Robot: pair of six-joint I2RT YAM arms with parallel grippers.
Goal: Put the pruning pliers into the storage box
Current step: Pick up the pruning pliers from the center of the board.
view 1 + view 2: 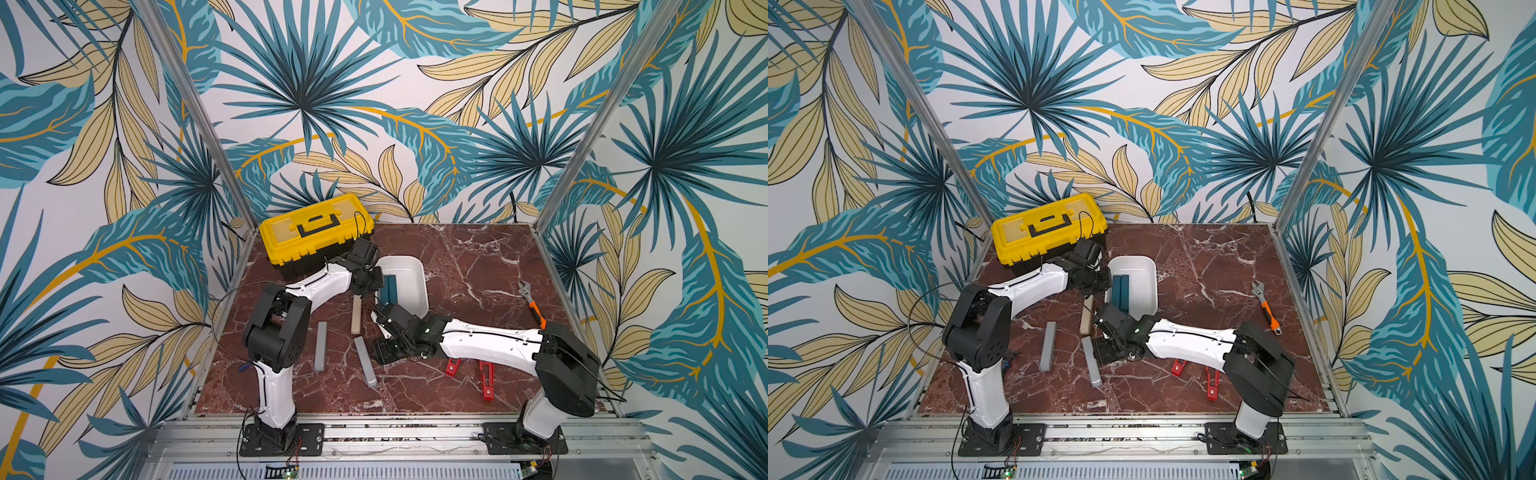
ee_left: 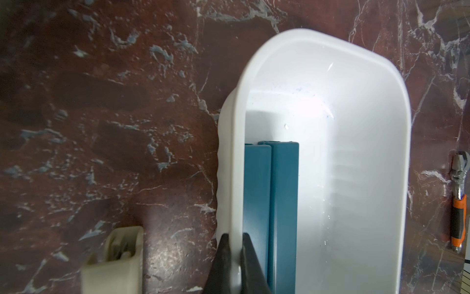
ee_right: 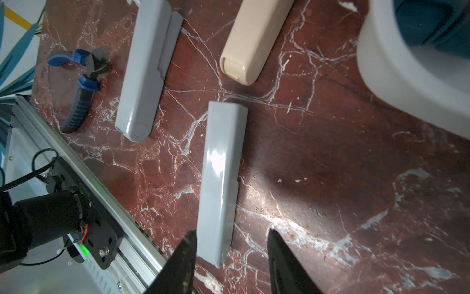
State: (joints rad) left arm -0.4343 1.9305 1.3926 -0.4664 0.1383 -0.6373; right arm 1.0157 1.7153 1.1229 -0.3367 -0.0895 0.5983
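Found the right fingers (image 3: 185,259) parted, straddling the near end of a grey piece (image 3: 221,183) lying flat on the desk (image 3: 356,178); not closed on it, with bare desk showing beside one finger. Found the left fingers (image 2: 250,259) clenched on a long wall of the storage box (image 2: 404,152), one inside and one outside, pinning the box in place. Counted two teal pieces (image 2: 282,198) already inside, side by side against the gripped wall. Outside yet: this grey piece, a second grey piece (image 3: 145,76) just beside it, the beige piece (image 3: 254,40) near the box, and two red pieces (image 1: 486,380) partly hidden under the right arm. Judged the step in hand: pick of the near grey piece. To do it well: centre over the piece before closing, being offset toward one finger at present; shift along toward mid-length to avoid droop from an end grip; come down almost to the desk, then close across the narrow width. Hold the left clamp firm to stop the box skating. Lift clear of the rim and lay parallel to the teal pair in the open half. Leave alone the orange-handled wrench (image 1: 534,305), the blue-handled cutters (image 3: 78,89) and the yellow toolbox (image 1: 316,232).
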